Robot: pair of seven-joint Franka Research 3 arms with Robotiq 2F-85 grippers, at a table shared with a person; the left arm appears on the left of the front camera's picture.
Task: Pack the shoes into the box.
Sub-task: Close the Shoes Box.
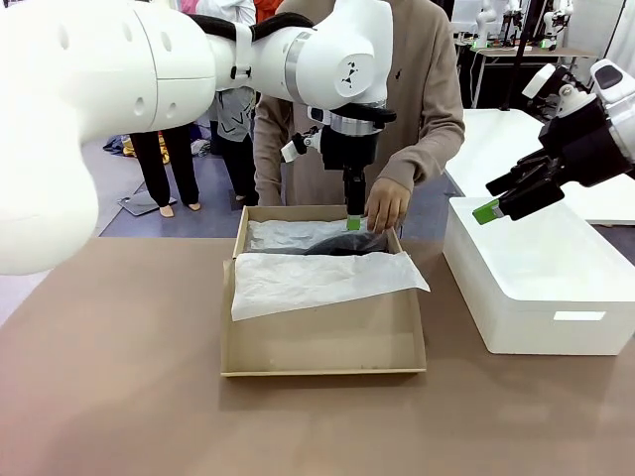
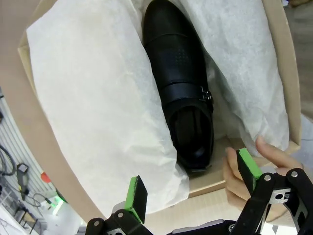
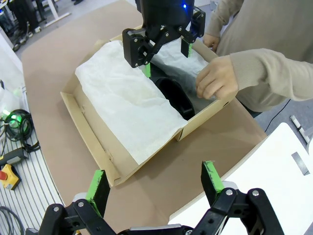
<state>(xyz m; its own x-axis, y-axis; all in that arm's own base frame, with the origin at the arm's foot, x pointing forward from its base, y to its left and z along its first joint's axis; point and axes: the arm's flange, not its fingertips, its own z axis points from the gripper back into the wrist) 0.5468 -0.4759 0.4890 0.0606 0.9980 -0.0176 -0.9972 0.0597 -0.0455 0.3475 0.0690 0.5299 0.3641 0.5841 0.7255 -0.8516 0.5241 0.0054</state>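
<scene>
The left gripper [image 1: 352, 220] is being held with its jaws apart and nothing between them, directly above the far end of the tan cardboard shoebox [image 1: 327, 342], at roughly 12 o'clock of the box in the front view. One glossy black buckled shoe [image 2: 178, 73] is lying in the box, nested in white tissue paper [image 1: 317, 280]. In the left wrist view its toe is pointing to 12 o'clock and its heel to 6 o'clock. Whether a second shoe is lying under the paper cannot be told. A person's hand [image 1: 387, 206] is being rested on the box's far rim at about 1 o'clock, just beside one green pad. The right gripper [image 1: 496, 198] is also being held open and empty, off at 2 o'clock above the white box [image 1: 536, 297]. The step in hand is judged to be the settling of the shoe. Any next move is best made straight up and slowly, so that the tissue is not being snagged and the person's fingers are not being pinched.
</scene>
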